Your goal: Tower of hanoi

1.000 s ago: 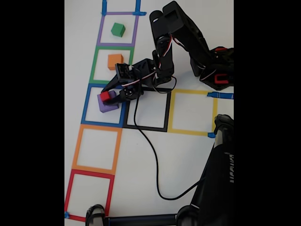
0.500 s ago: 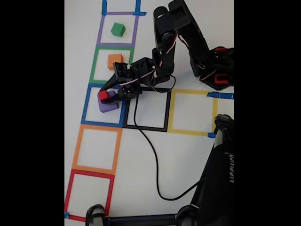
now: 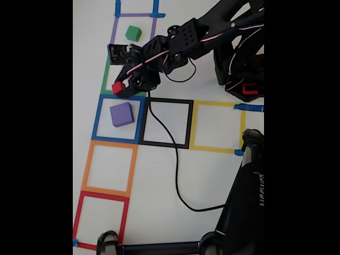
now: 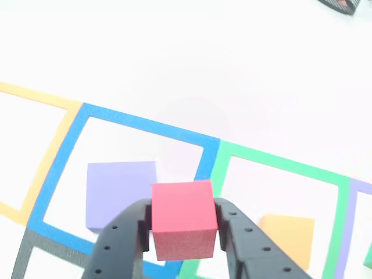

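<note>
Clamped on the red cube [image 4: 183, 218], gripper [image 4: 184, 224] with both black fingers [image 4: 119, 238] pressed flat to the cube's opposite sides in the other view. Stretched out from the base at the right of the fixed view toward the left, arm [image 3: 196, 37] nearly level, wrist bent down, gripper [image 3: 119, 87] tip hanging over the lower edge of the green tape square [image 3: 106, 74], red cube [image 3: 118, 87] lifted clear of the table [image 3: 212, 175]. Sits alone inside the blue tape square [image 3: 97, 119], purple cube [image 3: 121, 113], uncovered, just below the gripper in the fixed view. Rests inside the purple tape square [image 3: 113, 32], green cube [image 3: 133, 33]. Hidden behind the gripper in the fixed view, orange cube [image 4: 286, 238]; seen in the other view inside the green tape square [image 4: 273, 160], lower part partly behind the right finger. Washed out and pale in the other view, purple cube [image 4: 119, 192], bottom edge behind the left finger.
</note>
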Robot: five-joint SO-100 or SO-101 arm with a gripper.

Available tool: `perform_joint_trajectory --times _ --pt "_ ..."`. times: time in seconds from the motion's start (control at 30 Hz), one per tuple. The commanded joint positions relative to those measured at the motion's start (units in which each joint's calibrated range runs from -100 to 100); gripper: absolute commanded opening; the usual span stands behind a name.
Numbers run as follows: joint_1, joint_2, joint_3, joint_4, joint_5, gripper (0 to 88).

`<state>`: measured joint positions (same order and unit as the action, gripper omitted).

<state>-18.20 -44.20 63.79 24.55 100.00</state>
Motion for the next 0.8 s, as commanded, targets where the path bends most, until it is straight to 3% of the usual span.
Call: perform_joint_trajectory --times 0.0,0.17,0.37,0.53,0.77 --pt "4.97 -7.68 -21.88 33.75 0.00 1.1" --pt "10.72 -6.55 -45.70 55.78 0.00 1.1" --pt "17.81 -2.59 -68.97 73.59 0.00 1.1" --pt "20.69 -1.54 -76.24 75.45 -0.68 1.1" --pt "28.26 -3.16 -70.79 74.97 0.00 1.1"
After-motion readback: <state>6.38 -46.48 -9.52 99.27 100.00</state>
